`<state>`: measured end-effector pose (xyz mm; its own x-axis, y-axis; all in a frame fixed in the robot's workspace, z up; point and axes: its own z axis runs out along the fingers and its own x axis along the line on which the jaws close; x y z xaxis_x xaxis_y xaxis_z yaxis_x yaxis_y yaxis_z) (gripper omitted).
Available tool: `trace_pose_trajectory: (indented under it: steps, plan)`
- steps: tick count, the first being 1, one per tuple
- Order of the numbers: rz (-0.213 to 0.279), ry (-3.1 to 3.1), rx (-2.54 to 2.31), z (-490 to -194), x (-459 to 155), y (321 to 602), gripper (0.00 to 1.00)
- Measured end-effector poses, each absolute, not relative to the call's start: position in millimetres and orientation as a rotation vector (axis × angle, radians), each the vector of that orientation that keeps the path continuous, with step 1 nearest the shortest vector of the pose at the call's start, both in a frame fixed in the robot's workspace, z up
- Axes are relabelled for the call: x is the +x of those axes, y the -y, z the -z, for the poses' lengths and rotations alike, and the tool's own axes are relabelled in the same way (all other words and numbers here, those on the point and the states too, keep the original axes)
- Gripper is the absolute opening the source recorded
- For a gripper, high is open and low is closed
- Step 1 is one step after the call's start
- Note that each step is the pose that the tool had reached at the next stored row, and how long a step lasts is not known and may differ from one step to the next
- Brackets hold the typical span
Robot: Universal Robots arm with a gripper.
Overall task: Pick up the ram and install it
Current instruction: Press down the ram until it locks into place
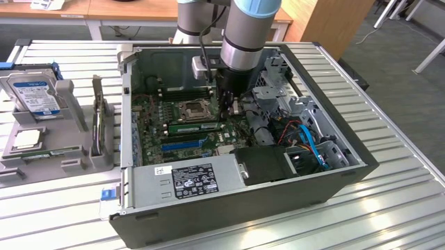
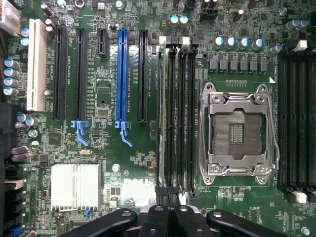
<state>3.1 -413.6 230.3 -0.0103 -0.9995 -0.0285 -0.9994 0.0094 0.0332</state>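
Note:
The ram (image 2: 161, 113) is a thin green stick standing edge-up in the memory slot nearest the blue expansion slot (image 2: 122, 74), beside the open silver processor socket (image 2: 237, 131). In the exterior view the ram (image 1: 193, 126) shows as a green strip just in front of the socket (image 1: 193, 109). My gripper (image 2: 168, 215) hangs low over one end of that bank of slots, its black fingers shut together with nothing visibly held. In the exterior view the gripper (image 1: 228, 104) reaches down inside the open computer case (image 1: 230, 208), close to the motherboard.
A second bank of black memory slots (image 2: 296, 113) lies on the far side of the socket. A drive cage and cables (image 1: 292, 120) crowd the exterior view's right of the case. A grey fixture (image 1: 66, 125) holding a hard drive (image 1: 35, 96) and a processor chip (image 1: 26, 138) stands outside at the exterior view's left.

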Motion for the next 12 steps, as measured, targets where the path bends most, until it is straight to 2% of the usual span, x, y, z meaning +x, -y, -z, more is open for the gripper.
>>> trace_pose_trajectory:
  steps: [12]
  plan:
    - [0.069,2.230,2.208,-245,3,414,0.10]
